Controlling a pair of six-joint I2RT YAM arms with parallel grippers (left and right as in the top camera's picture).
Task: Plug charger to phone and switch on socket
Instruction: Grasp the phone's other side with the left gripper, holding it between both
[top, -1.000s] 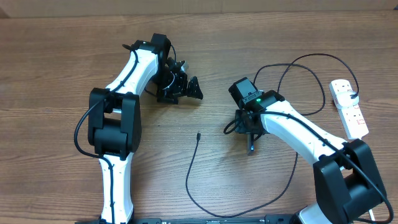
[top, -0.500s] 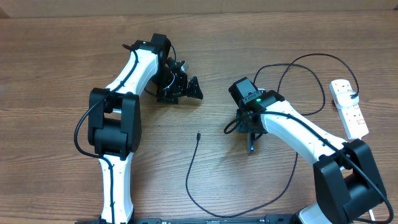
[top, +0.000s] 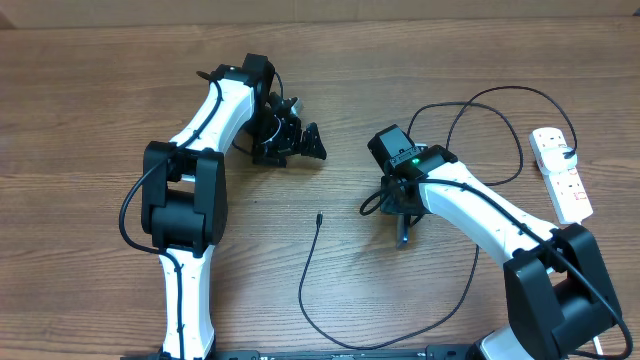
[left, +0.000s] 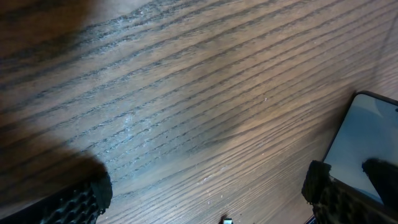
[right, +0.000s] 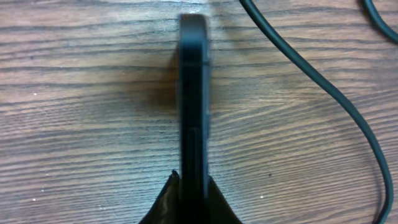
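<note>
R gripper (right: 191, 202) clamped on phone (right: 194, 93), stood on edge; charger (top: 303, 275) loops nearby. L gripper (top: 295, 148) spread wide; socket (top: 560, 175) by R arm.

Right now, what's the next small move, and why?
Probably bring the left gripper down onto the charger tip. The right gripper is shut on the phone, held on edge; the left is open and empty, the tip loose on the table.

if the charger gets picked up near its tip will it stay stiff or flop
Probably flops: the charger lies in loose curves across the table. Likely light, since it is thin. Its small tip may twist when gripped.
</note>
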